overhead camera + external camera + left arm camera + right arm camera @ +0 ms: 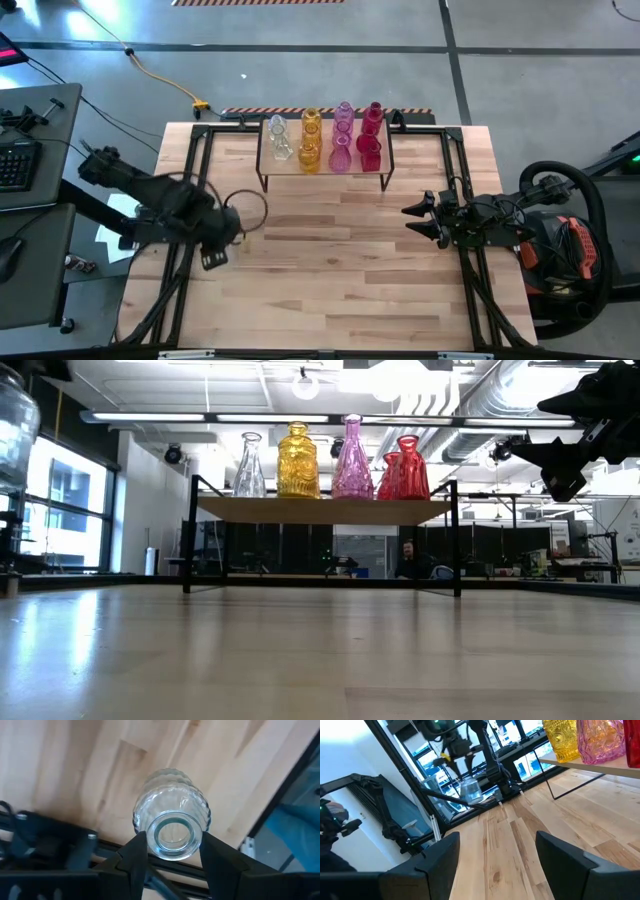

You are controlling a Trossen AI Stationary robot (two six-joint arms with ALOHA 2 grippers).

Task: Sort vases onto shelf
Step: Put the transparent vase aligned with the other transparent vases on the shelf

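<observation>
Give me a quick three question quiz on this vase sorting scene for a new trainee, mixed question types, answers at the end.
1. True or false: the left end effector grips a clear ribbed glass vase by its neck.
2. Which colour group stands nearest the right arm's side of the low wooden shelf with black legs? A clear, B amber, C red
3. Fill in: the right end effector is ___ and empty.

Key: 1 true; 2 C, the red glass vases; 3 open.
</observation>
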